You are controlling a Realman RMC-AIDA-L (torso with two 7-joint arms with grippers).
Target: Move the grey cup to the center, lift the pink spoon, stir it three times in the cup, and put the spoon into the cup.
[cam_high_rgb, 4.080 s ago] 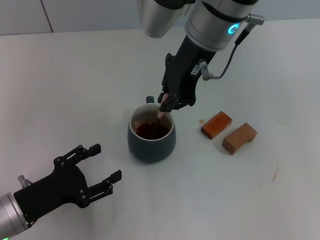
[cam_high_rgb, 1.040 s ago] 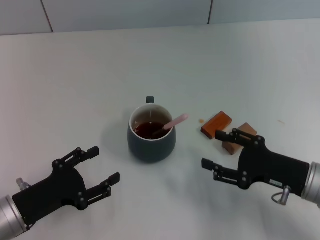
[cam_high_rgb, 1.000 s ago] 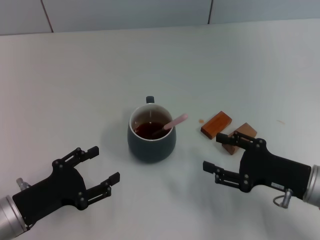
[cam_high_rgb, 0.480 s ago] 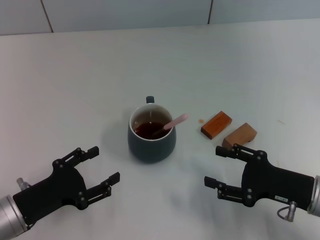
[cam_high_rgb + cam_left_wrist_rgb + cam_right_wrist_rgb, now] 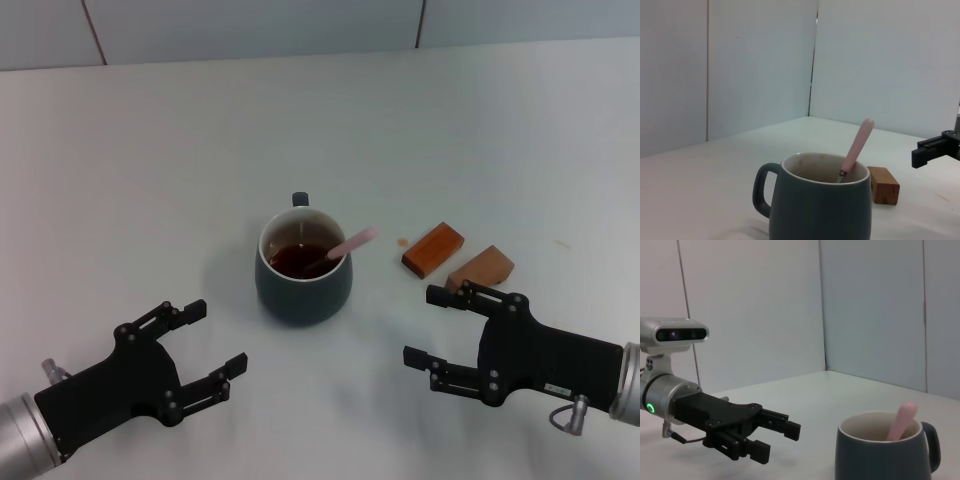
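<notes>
Grey is the colour of the cup, and from the head view the grey cup (image 5: pixel 303 265) sits in the middle of the white counter (image 5: pixel 150 150). Dark red-brown drink is inside it. The pink spoon (image 5: pixel 340 246) stands in the cup, with its handle leaning out over the rim toward the robot's right. Two wooden blocks (image 5: pixel 457 258) lie just to the right of the cup, not touching it. The left pincer (image 5: pixel 200 342) is low on the near left, spread wide and holding nothing. The right pincer (image 5: pixel 437 325) is low on the near right, also spread wide and empty, with one finger near a block.

From the left wrist view, the cup (image 5: pixel 820 205) is close, its handle loop to one side, and the spoon (image 5: pixel 856 146) leans on the rim.

From the right wrist view, the cup (image 5: pixel 885 452) shows with the spoon (image 5: pixel 900 421) inside, and the left pincer (image 5: pixel 767 435) sits open beyond it.

The job looks finished. The best thing now is to keep both arms well away, so nothing bumps the cup or tips the spoon.
</notes>
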